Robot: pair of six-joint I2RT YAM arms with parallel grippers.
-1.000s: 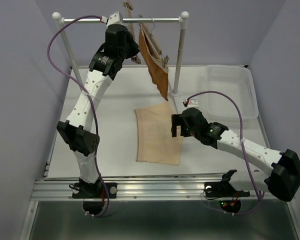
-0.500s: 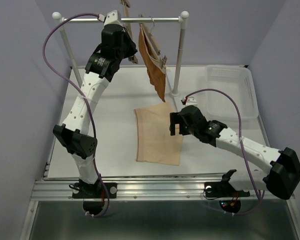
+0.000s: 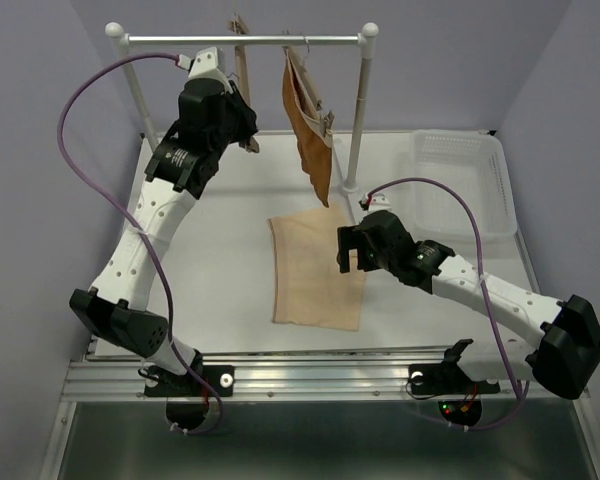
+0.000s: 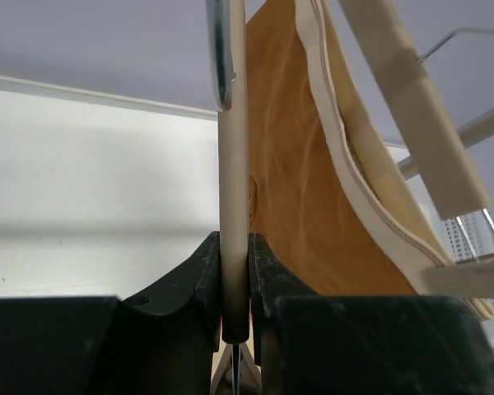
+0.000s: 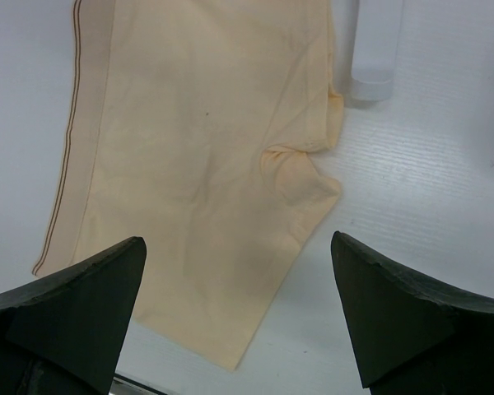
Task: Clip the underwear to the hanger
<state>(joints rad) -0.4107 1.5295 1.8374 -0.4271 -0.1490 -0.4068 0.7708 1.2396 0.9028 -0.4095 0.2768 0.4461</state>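
Note:
The underwear (image 3: 315, 270) is a pale beige piece lying flat on the white table. My right gripper (image 3: 352, 252) hovers open over its right edge. In the right wrist view the underwear (image 5: 198, 156) lies below and between the wide-apart fingers of my right gripper (image 5: 239, 317), which touch nothing. My left gripper (image 3: 242, 128) is shut on the hanger (image 3: 242, 70), a light wooden bar held nearly upright just left of the hanging brown garment. In the left wrist view the hanger's bar (image 4: 233, 164) is pinched between the jaws of my left gripper (image 4: 235, 284); a metal clip (image 4: 220, 49) shows near its top.
A rust-brown garment (image 3: 308, 130) hangs from its own wooden hanger (image 4: 412, 107) on the white rack rail (image 3: 180, 40). The rack's right post (image 3: 360, 110) stands behind the underwear. A clear plastic basket (image 3: 460, 180) sits at the back right.
My left arm has swung left and toward the front, away from the rail, carrying the hanger with it. My right gripper has shifted slightly left and stays open.

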